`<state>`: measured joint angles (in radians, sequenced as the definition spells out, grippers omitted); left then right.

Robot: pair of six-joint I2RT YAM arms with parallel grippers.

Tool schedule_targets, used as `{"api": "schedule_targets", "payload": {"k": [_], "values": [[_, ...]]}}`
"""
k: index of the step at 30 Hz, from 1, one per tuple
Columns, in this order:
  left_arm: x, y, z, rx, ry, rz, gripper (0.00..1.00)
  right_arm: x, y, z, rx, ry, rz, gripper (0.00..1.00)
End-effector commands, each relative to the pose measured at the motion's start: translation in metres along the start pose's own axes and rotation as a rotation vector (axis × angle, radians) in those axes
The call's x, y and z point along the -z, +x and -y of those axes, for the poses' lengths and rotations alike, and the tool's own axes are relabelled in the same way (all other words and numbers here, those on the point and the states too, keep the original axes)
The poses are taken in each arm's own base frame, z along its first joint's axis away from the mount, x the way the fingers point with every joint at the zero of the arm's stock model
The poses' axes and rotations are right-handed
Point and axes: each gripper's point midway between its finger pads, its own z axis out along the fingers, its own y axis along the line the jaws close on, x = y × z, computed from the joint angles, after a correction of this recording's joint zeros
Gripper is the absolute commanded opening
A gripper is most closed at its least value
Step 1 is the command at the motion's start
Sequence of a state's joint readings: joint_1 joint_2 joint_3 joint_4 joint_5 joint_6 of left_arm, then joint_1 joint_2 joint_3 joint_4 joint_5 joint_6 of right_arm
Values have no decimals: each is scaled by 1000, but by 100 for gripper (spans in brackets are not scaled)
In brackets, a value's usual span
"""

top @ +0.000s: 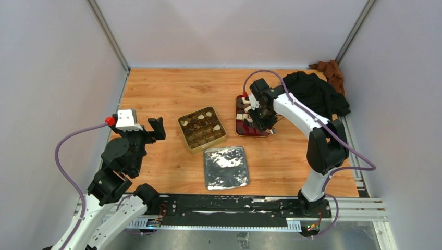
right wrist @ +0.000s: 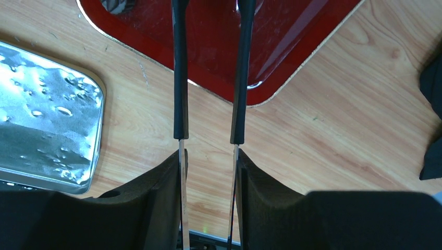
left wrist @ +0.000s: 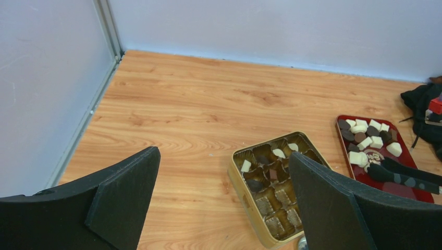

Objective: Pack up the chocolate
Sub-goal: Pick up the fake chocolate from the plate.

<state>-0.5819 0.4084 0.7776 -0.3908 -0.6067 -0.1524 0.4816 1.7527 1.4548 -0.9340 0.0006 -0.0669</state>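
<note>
With tongs [right wrist: 180,78] clamped in right gripper [right wrist: 208,161], arms apart over tray [right wrist: 292,47] at tin's [left wrist: 235,182] 3 o'clock, could pinch chocolate [left wrist: 357,158] lying there off-centre and flick or drop it short of tin.

The tongs' [right wrist: 180,78] tips ran off the top edge, and the red tray [right wrist: 292,41] and silver lid [right wrist: 47,104] were cropped. From above, the right gripper [top: 259,121] hid part of the tray's chocolate [top: 245,108].
</note>
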Motion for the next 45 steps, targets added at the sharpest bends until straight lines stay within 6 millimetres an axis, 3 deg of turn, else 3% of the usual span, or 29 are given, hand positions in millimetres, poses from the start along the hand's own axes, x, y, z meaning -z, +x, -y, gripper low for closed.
{"api": "schedule_targets", "payload": {"k": [1,8,16,24,36,45], "values": [[-3,1,-2,-4,-18,6,100,-2,-9,-1,26,-44,3,42],[-3,0,-3,-3,-21,7,100,-8,-12,1,29,-51,-16,42],[-3,0,-2,-3,-15,7,100,2,-6,-6,20,-76,-15,38],[-3,0,-2,-1,-14,8,100,8,2,-8,24,-47,-34,26],[-2,0,-2,-1,-14,8,100,33,5,-9,13,-19,20,26],[-3,0,-2,0,-15,7,100,52,-4,-22,38,-23,73,25]]}}
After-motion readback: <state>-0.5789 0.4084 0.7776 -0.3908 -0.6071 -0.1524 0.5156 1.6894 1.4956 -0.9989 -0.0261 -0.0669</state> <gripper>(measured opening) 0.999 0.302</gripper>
